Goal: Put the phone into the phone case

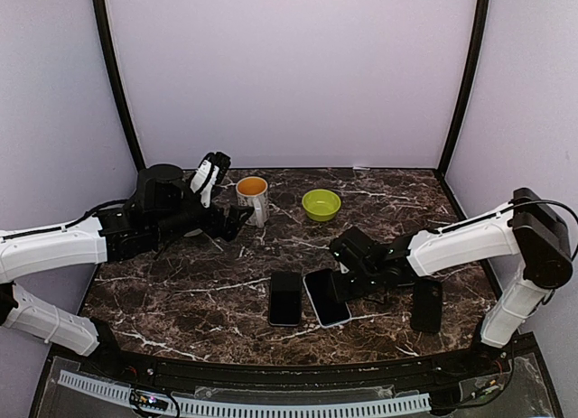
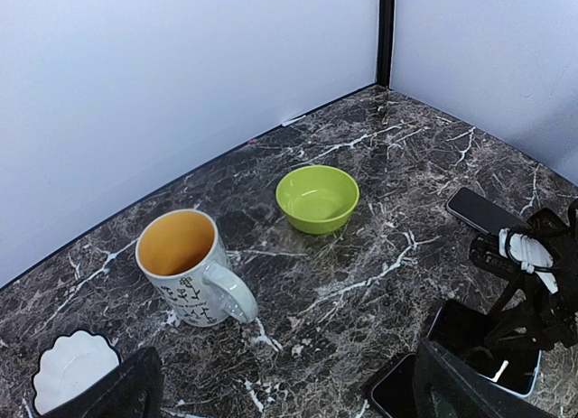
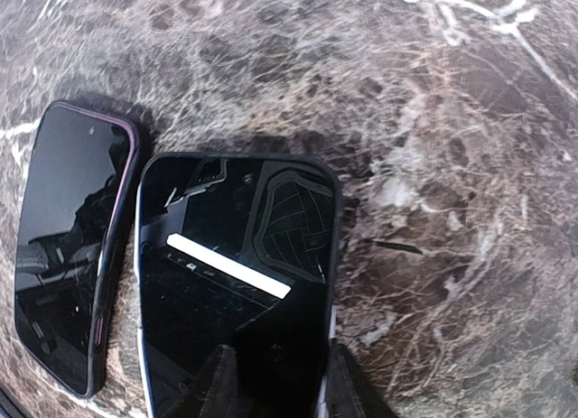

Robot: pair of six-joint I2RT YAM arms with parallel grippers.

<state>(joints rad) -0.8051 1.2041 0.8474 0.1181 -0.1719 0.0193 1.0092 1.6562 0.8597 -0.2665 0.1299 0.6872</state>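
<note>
Close to the near edge of the worktop (image 1: 181, 301), about midway along it, the phone (image 3: 235, 283) lies flat and face up. It is a thin glossy black slab with rounded corners and a pale rim, and it is set a little askew. Just beside it on the left lies a second phone (image 3: 68, 255), equally dark and shiny, with a purplish band round its edge. The two are almost touching.

Toward the near right corner lies a matt black flat piece (image 1: 427, 305), well apart from them. I take it to be the phone case, though I cannot make out whether it is hollow.

The right claw (image 3: 275, 386) hangs low over the right long side of the phone with its jaws part-way apart and nothing pinched between them. One finger is above the glass and the other is at the long edge, which looks like lining up for a nudge or a lift. Whether it touches the phone I cannot tell.

The worktop is dark, polished stone with white veins, so it is probably slippery under a smooth phone.

Toward the far edge stand a white mug (image 1: 253, 197) with an orange inside and a small green bowl (image 1: 321, 204), both clear of the work. The left claw (image 2: 284, 395) waits near the mug, fully released and holding nothing, beside a scalloped white dish (image 2: 72, 373).
</note>
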